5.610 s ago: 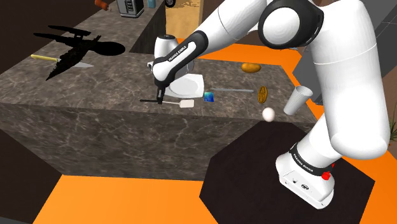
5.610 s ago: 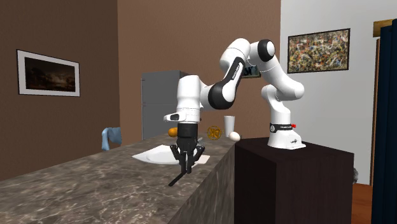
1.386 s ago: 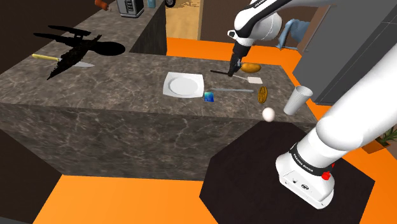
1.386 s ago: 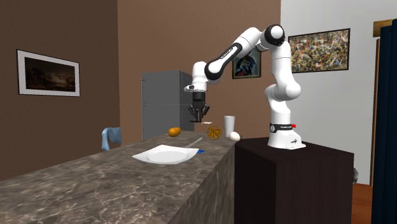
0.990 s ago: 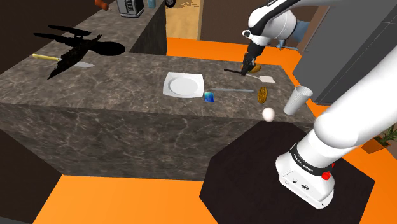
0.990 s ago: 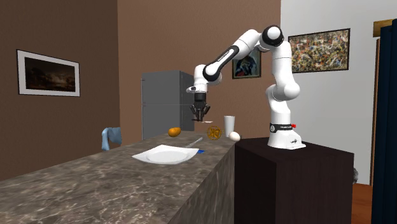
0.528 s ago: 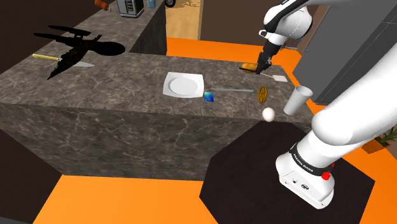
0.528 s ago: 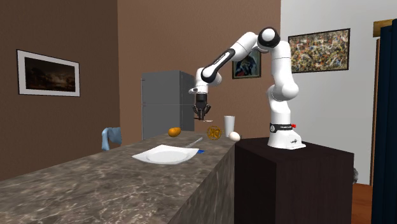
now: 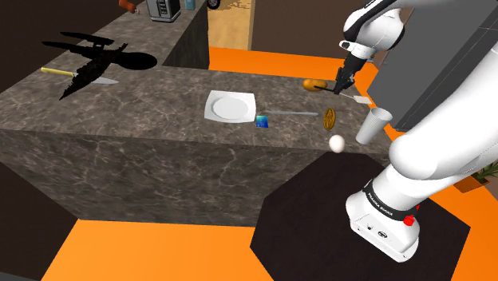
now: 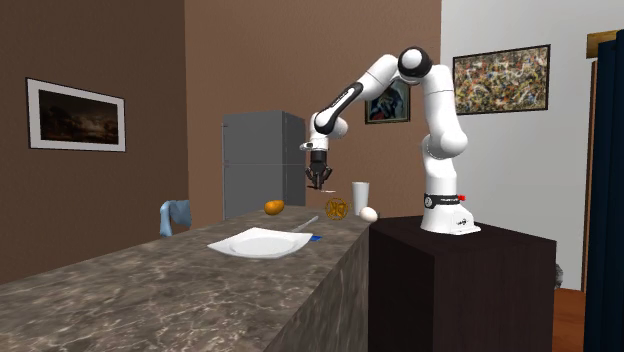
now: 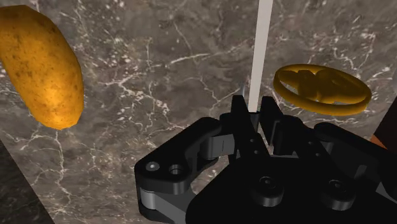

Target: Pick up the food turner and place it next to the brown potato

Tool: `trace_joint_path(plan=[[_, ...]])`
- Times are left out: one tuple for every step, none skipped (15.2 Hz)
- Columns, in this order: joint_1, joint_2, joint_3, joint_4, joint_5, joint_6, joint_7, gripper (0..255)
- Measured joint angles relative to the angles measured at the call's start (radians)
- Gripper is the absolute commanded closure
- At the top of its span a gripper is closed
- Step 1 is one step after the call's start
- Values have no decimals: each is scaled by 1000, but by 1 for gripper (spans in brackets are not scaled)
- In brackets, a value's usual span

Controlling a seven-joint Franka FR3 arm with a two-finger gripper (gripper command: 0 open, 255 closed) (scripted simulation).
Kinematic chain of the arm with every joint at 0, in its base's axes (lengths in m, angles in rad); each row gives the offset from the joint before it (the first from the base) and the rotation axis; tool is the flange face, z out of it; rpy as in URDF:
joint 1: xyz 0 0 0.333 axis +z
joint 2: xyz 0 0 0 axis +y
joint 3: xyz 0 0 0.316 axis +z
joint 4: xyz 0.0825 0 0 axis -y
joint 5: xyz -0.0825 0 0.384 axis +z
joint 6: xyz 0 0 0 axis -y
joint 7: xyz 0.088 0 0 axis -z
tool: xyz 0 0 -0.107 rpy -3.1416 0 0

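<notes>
- Pick-up judged done. The food turner (image 9: 363,101) was off the counter (image 9: 144,104), carried in the gripper (image 9: 341,84).
- Jaws narrow, pinched on the turner's thin shaft. In the wrist view both fingers (image 11: 240,118) pressed against a pale strip (image 11: 259,51) running out between them.
- Turner's place in the shoulder view: its white flat blade hung out past the gripper on that view's right, near the counter's far right end. Blade tilted, not lying flat.
- Second exterior view put the gripper (image 10: 318,182) well above the counter top, so the turner was aloft. The turner itself was too small to make out there.
- Brown potato (image 9: 314,83) lay on the counter just beside the gripper, toward the shoulder view's left. In the wrist view the potato (image 11: 48,63) lay to one side of the fingers and a golden ring-shaped piece (image 11: 322,89) to the other, with bare marbled stone between.
- Left to do, by my reckoning: bring the turner down, set it on that bare stone close to the potato, open, and back off. Placement not yet made.
- Look of the turner: slender shaft, pale in the wrist view, and a small white squarish blade. Material could not be told.
- Also on the counter, well apart from the potato: white plate (image 9: 231,106), egg (image 9: 337,143), pale cup (image 9: 373,125).
</notes>
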Motion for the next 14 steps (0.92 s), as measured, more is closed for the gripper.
trace_joint_path(plan=[[-1, 10, 1, -1, 7, 10, -7, 255], [-2, 23, 2, -1, 15, 21, -15, 255], [-3, 32, 3, -7, 23, 34, -22, 255], [-3, 43, 5, -6, 30, 42, -28, 255], [-4, 54, 6, -8, 38, 54, -35, 255], [-5, 65, 8, -9, 46, 65, -42, 255], [-6, 75, 11, -15, 55, 79, -50, 255], [-7, 85, 13, -17, 63, 90, -56, 255], [-7, 96, 16, -18, 71, 100, -62, 255], [-10, 106, 18, -21, 80, 112, -72, 255], [-11, 119, 21, -19, 90, 122, -78, 255], [-12, 132, 25, -20, 100, 134, -86, 255], [-16, 143, 27, -21, 109, 145, -96, 255], [-17, 155, 31, -22, 119, 156, -103, 255]])
